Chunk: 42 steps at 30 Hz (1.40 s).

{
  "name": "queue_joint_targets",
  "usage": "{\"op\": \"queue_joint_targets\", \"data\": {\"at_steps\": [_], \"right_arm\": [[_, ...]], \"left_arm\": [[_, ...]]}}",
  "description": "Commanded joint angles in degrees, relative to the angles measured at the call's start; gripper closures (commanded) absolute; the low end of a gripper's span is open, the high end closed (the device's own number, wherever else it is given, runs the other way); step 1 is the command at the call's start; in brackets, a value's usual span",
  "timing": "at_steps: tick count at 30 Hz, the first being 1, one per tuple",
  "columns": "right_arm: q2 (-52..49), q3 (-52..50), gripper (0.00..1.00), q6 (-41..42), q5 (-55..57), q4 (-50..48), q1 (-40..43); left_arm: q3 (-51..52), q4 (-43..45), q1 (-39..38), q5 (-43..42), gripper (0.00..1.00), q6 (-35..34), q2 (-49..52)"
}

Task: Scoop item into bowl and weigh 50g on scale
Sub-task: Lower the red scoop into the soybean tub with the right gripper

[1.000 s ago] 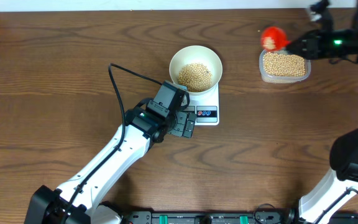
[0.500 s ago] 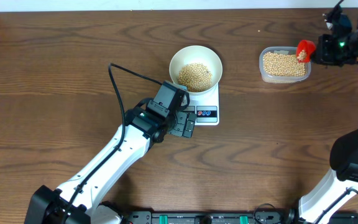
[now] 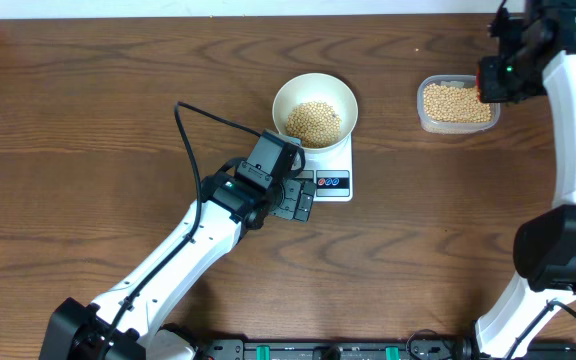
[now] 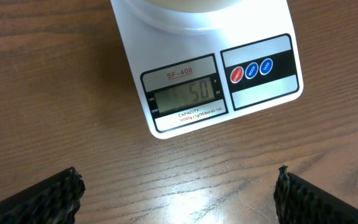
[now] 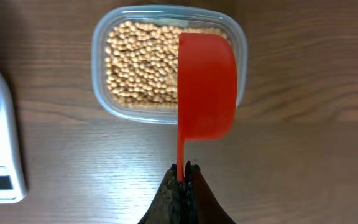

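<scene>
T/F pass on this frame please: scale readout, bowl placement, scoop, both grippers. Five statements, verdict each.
1. The scale display reads 50. True.
2. The bowl stands beside the scale. False: it sits on top of the scale.
3. The right gripper is shut on the handle of the red scoop. True.
4. The scoop hangs over the bowl. False: it is over the clear tub, which holds beans.
5. The left gripper is shut. False: it is open, fingers wide apart, holding nothing, pointed at the scale's display.
</scene>
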<state>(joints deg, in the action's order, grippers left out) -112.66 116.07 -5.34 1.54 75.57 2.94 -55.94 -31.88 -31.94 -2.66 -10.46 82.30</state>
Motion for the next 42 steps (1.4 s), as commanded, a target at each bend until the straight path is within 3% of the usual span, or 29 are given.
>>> {"op": "queue_joint_targets", "data": {"at_steps": [1,9,13,24,29,37,42], "right_arm": [[-0.2,0.04,0.99,3.21,10.78,0.04,-2.71],[-0.2,0.02,0.99,7.21,24.63,0.33,-7.65],[-0.2,0.02,0.99,8.98,24.61,0.17,-8.5],[0.09,0.02,0.99,11.08,-1.99,-0.17,-2.29],[1.66,0.02,0.99,7.63,-16.68,-0.13,1.38],[3.98,-0.11,0.99,4.39,-29.29,1.4,6.62],[7.61,-2.29,0.99,4.37,-30.42,1.38,9.25]], "left_arm": [[0.44,0.04,0.15,0.72,0.0,0.31,-0.44],[0.44,0.04,0.15,0.72,0.0,0.31,-0.44],[0.44,0.04,0.15,0.72,0.0,0.31,-0.44],[0.44,0.04,0.15,0.72,0.0,0.33,-0.44],[0.44,0.48,0.15,0.72,0.0,0.33,-0.44],[0.44,0.48,0.15,0.72,0.0,0.31,-0.44],[0.44,0.48,0.15,0.72,0.0,0.33,-0.44]]}}
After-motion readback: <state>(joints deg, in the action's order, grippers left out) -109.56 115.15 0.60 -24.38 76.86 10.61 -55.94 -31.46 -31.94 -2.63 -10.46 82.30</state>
